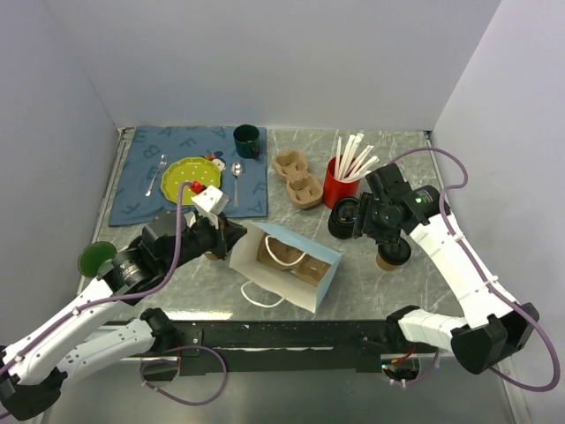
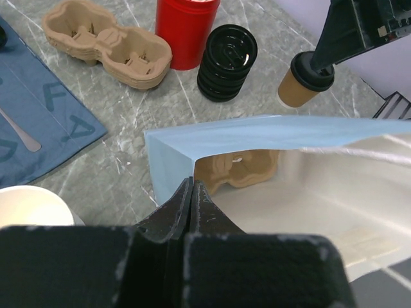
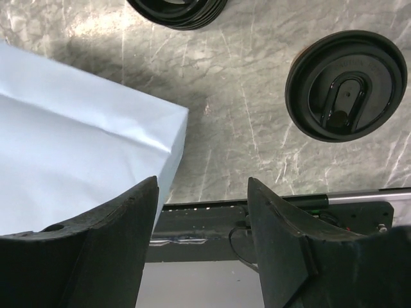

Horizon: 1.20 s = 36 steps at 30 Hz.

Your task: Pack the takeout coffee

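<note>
The takeout coffee point(image 1: 393, 253), a brown paper cup with a black lid, stands upright right of the blue paper bag point(image 1: 287, 262). It also shows in the left wrist view point(image 2: 300, 82) and, lid up, in the right wrist view point(image 3: 347, 84). The bag lies on its side with a cardboard cup carrier point(image 2: 238, 171) inside. My left gripper point(image 2: 191, 187) is shut on the bag's mouth edge point(image 1: 228, 237). My right gripper point(image 3: 202, 192) is open and empty, hovering just above and left of the coffee point(image 1: 378, 230), which is not between its fingers.
A stack of black lids point(image 1: 342, 219) sits beside the coffee. A red cup of straws point(image 1: 339, 182) and stacked cup carriers point(image 1: 298, 177) stand behind it. A green mug point(image 1: 246, 140), a plate point(image 1: 189, 177), a fork and a spoon sit on a blue placemat point(image 1: 141, 190).
</note>
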Each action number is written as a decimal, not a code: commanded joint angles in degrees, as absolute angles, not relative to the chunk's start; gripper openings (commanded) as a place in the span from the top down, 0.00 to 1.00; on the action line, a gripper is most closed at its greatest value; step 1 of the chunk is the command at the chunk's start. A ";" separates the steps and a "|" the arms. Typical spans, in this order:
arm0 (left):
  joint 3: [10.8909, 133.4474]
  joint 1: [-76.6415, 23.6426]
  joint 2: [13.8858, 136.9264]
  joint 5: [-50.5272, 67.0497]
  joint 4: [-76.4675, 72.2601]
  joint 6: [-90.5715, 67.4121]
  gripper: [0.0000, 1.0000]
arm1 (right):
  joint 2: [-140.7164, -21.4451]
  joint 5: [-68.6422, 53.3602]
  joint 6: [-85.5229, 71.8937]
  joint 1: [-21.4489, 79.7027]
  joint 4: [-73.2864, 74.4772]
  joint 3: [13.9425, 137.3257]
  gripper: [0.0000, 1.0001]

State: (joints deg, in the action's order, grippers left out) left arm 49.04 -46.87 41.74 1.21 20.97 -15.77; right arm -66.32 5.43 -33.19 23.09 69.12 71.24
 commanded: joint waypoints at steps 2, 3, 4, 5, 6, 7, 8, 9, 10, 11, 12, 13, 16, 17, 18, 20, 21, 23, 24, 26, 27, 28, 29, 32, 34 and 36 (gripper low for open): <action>51.85 -47.11 41.04 0.18 20.91 -15.73 0.99 | -68.37 9.66 -34.72 20.84 70.83 75.66 0.36; 52.29 -47.11 41.13 0.18 21.61 -16.34 0.99 | -68.99 10.28 -34.54 20.05 71.19 76.20 0.36; 52.82 -47.11 41.31 0.18 22.93 -16.61 0.99 | -70.39 10.63 -34.45 17.60 72.32 76.72 0.36; 53.00 -47.11 41.22 0.18 23.29 -16.87 0.99 | -71.01 10.72 -33.76 16.10 72.51 77.42 0.36; 53.26 -47.11 41.22 0.18 23.81 -17.66 0.99 | -71.36 10.55 -33.14 14.78 72.42 77.34 0.36; 53.78 -47.11 41.22 0.18 24.60 -18.10 0.99 | -72.06 9.85 -32.61 11.02 72.33 77.17 0.36; 54.05 -47.11 41.22 0.18 24.96 -18.54 0.99 | -72.42 8.97 -31.22 9.33 71.90 76.82 0.34; 54.31 -47.11 41.22 0.18 25.40 -19.24 0.99 | -72.86 8.01 -30.51 7.40 71.81 76.64 0.33; 55.01 -47.11 41.39 0.18 26.01 -19.51 0.99 | -73.64 6.87 -29.89 5.90 71.72 76.55 0.32; 55.37 -47.11 41.40 0.44 27.06 -19.69 0.99 | -73.91 6.94 -29.10 3.45 71.81 76.47 0.30; 55.72 -47.11 41.31 1.05 27.59 -20.12 0.99 | -74.09 7.12 -28.57 2.73 71.55 76.12 0.28; 56.07 -47.11 41.48 1.14 28.03 -20.56 0.99 | -74.27 7.12 -28.30 1.94 71.28 75.68 0.27; 57.39 -47.11 41.57 2.20 29.88 -22.06 0.99 | -75.75 7.29 -26.72 0.26 70.23 73.92 0.22; 57.57 -47.11 41.57 2.37 30.14 -23.10 0.99 | -75.94 7.29 -26.37 0.26 70.14 73.13 0.22; 57.66 -47.11 41.75 2.81 30.84 -23.46 0.99 | -76.11 7.56 -26.11 -1.82 69.35 72.69 0.22; 58.09 -47.11 41.84 2.90 31.46 -24.43 0.99 | -76.11 6.77 -24.88 -2.72 68.38 70.94 0.20; 58.18 -47.11 41.84 2.99 31.99 -24.61 0.99 | -76.11 6.42 -24.44 -3.42 67.51 70.49 0.19; 57.83 -47.11 41.40 2.55 31.99 -24.61 0.99 | -76.03 5.02 -22.86 -3.95 66.28 68.48 0.10; 57.75 -47.11 41.22 2.46 31.82 -24.52 0.99 | -76.20 3.88 -22.59 -4.74 65.66 67.68 0.09; 57.66 -47.11 41.13 2.46 31.29 -24.70 0.99 | -76.64 2.73 -21.62 -5.53 63.73 65.67 0.05; 57.74 -47.11 41.48 2.37 31.29 -24.78 0.99 | -76.81 1.59 -21.01 -5.80 63.20 65.13 0.04; 58.01 -47.11 41.66 2.55 31.55 -24.79 0.99 | -76.82 0.97 -20.57 -5.89 61.71 64.60 0.04; 58.09 -47.11 41.83 2.46 31.64 -24.87 0.99 | -76.64 0.44 -19.44 -5.89 61.09 63.99 0.05; 58.01 -47.11 42.10 2.02 31.99 -25.05 0.99 | -75.76 0.87 -18.02 -5.89 59.59 63.20 0.06; 57.92 -47.11 41.84 1.76 31.73 -25.31 0.99 | -76.02 1.40 -17.23 -5.89 59.59 62.93 0.08; 57.92 -47.11 41.92 1.67 31.64 -25.40 0.99 | -76.46 1.84 -17.05 -5.80 59.41 62.67 0.10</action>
State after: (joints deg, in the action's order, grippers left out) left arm 55.66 -46.92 41.89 1.69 32.49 -23.97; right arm -76.64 1.41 -19.46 -5.52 62.24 63.02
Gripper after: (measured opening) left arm 0.021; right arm 0.922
